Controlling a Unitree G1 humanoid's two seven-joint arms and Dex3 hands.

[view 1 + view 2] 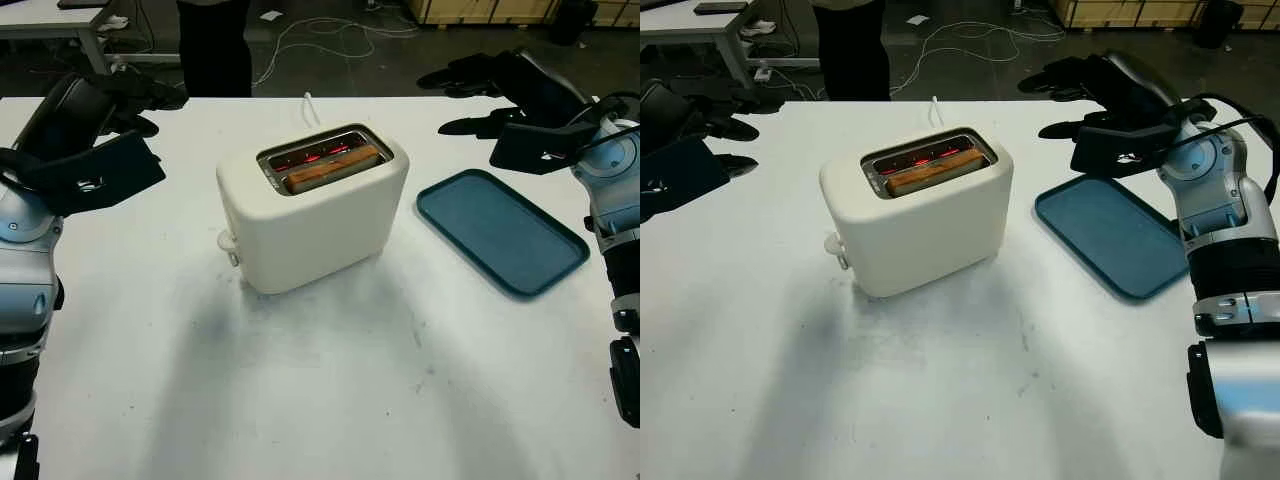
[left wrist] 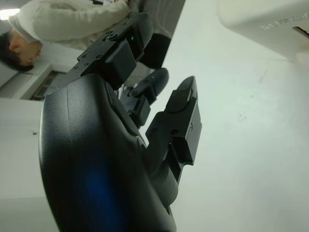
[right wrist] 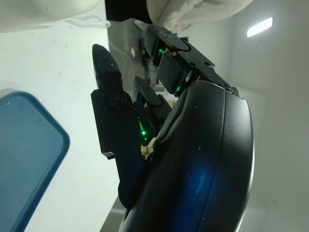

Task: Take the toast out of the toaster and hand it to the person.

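A cream toaster [image 1: 320, 215] stands mid-table with a slice of browned toast [image 1: 333, 168] in the nearer slot; the slot behind glows red. My left hand [image 1: 120, 105] hovers open above the table's far left, well clear of the toaster. My right hand [image 1: 480, 95] is open above the far right of the table, just beyond the blue tray [image 1: 500, 230]. A person in dark trousers [image 1: 213, 45] stands behind the far edge of the table; the left wrist view catches their pale sleeve [image 2: 67, 21].
The white table [image 1: 300, 380] has broad free room in front of the toaster. A white cord [image 1: 308, 105] runs from the toaster toward the far edge. Cables lie on the dark floor beyond, and another table [image 1: 50, 20] stands at the far left.
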